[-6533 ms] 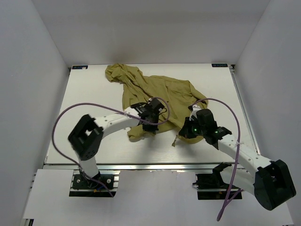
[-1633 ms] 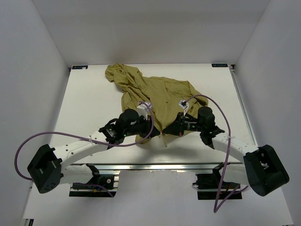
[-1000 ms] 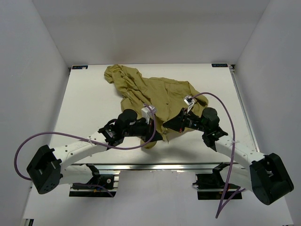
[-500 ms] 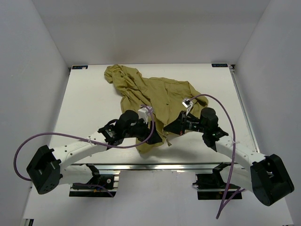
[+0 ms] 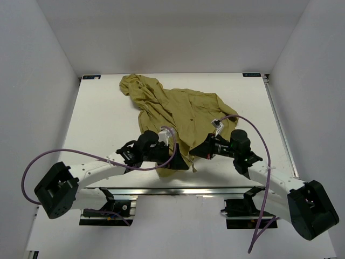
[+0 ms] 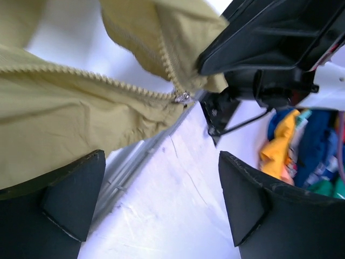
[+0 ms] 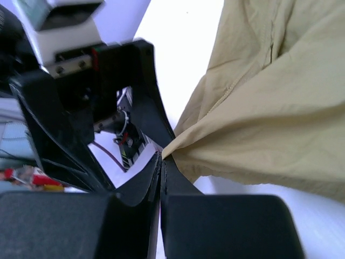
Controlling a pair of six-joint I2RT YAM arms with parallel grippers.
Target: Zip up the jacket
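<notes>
Left wrist: jacket (image 6: 64, 118) runs off the top and left edges, left gripper (image 6: 161, 162) fingers are cut by the bottom edge, and the colourful clutter (image 6: 302, 145) at right is blurred. Right wrist: right gripper (image 7: 161, 159) pinch hides the bit of hem it grips, can't tell if zipper (image 6: 129, 86) teeth are inside; cloth runs off the right edge. Top view: both wrists cover the near hem, zipper too small to read there.

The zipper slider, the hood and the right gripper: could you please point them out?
zipper slider (image 6: 182, 97), left wrist view, its metal body
hood (image 5: 137, 85), top external view, its rumpled middle
right gripper (image 7: 161, 156), right wrist view, between fingertips pinching the jacket (image 7: 259, 108)
</notes>
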